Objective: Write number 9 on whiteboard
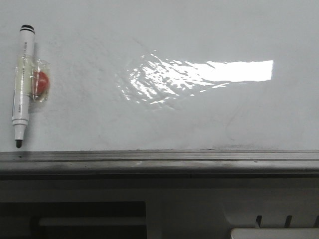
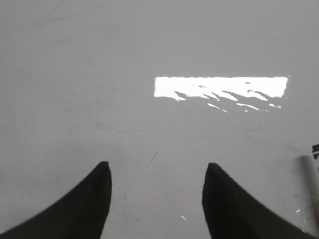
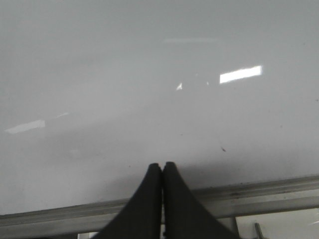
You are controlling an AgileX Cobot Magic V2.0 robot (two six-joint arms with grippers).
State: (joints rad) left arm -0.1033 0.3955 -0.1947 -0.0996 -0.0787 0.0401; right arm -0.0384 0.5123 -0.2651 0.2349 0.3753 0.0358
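Note:
The whiteboard (image 1: 199,119) fills the front view, glossy white with faint smudges; the number 9 is out of view in every frame. A white marker (image 1: 22,84) with a black tip pointing down hangs at the far left of the board, next to a red magnet (image 1: 41,83) in clear wrap. Neither gripper shows in the front view. My left gripper (image 2: 158,165) is open over bare whiteboard (image 2: 99,74), nothing between its fingers, with the marker's end (image 2: 311,172) off to one side. My right gripper (image 3: 162,165) is shut and empty near the board's lower edge.
A grey metal tray rail (image 1: 159,160) runs along the board's bottom edge and also lies under the right gripper (image 3: 269,191). Strong glare (image 1: 199,74) sits mid-board. Grey furniture (image 1: 199,204) lies below the rail.

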